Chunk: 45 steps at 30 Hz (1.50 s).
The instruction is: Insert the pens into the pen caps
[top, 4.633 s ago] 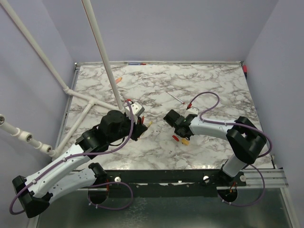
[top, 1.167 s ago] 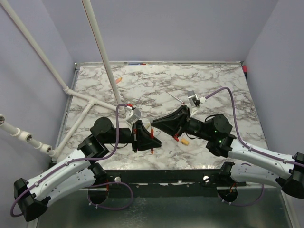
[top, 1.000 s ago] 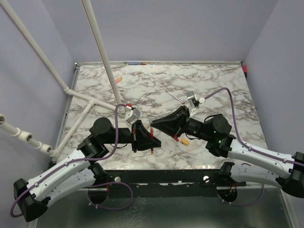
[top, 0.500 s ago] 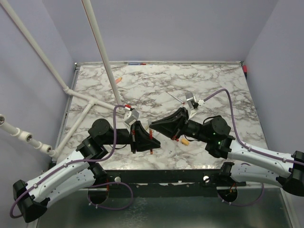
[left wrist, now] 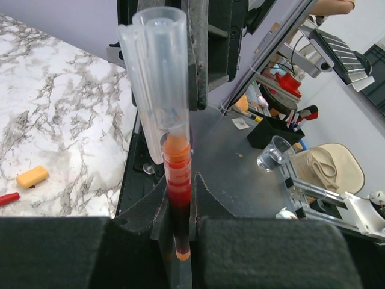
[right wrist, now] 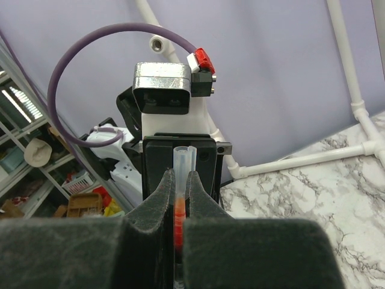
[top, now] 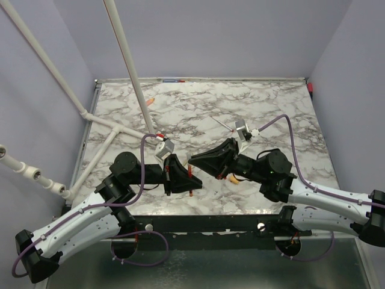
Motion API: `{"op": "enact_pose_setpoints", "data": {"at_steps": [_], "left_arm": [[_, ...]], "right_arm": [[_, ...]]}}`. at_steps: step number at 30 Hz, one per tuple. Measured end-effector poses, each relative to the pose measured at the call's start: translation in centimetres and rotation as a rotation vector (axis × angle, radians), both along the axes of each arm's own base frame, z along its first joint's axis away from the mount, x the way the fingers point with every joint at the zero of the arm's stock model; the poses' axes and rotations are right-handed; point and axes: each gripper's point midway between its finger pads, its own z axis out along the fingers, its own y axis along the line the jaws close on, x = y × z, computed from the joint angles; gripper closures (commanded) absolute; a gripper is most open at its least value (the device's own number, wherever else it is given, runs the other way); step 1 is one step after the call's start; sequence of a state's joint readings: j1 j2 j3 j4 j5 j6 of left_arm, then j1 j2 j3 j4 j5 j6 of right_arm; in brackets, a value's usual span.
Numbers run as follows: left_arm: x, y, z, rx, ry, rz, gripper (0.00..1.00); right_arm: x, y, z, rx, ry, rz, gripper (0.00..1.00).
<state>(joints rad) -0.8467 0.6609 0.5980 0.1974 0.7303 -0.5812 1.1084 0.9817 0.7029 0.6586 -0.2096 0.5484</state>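
Both arms meet in mid-air above the marble table (top: 271, 114), noses nearly touching. The left gripper (left wrist: 179, 211) is pinched tight low on the barrel of a red-orange pen (left wrist: 179, 189), so the tip end sticks out free. The right gripper (right wrist: 179, 188) is clamped on a clear cap (left wrist: 157, 78), mouth facing the pen. Looks to me like the tip's partway inside, not seated yet. Holding both off the table makes sense, since it's easier to line them up and push. A loose orange cap (left wrist: 32, 176) lies on the marble.
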Motion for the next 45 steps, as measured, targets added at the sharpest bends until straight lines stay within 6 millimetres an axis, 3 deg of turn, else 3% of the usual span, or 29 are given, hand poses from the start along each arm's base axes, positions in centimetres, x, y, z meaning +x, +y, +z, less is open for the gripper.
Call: {"op": "enact_pose_setpoints", "data": {"at_steps": [22, 32, 35, 40, 45], "left_arm": [[0.4, 0.0, 0.0, 0.001, 0.002, 0.027, 1.0], [1.4, -0.1, -1.2, 0.039, -0.022, 0.073, 1.0], [1.8, -0.1, -1.4, 0.048, -0.031, 0.094, 1.0], [2.9, 0.0, -0.8, 0.044, -0.069, 0.155, 1.0], [3.7, 0.3, -0.5, 0.051, -0.1, 0.207, 1.0]], "right_arm": [[-0.2, 0.2, -0.6, 0.003, 0.001, -0.032, 0.99], [0.4, 0.2, -1.4, -0.04, -0.008, -0.069, 0.8], [0.3, 0.3, -2.2, -0.079, -0.008, -0.069, 0.69], [0.1, 0.3, -3.6, -0.158, -0.005, -0.074, 0.57], [0.4, -0.7, -3.2, -0.186, -0.016, -0.113, 0.51]]}}
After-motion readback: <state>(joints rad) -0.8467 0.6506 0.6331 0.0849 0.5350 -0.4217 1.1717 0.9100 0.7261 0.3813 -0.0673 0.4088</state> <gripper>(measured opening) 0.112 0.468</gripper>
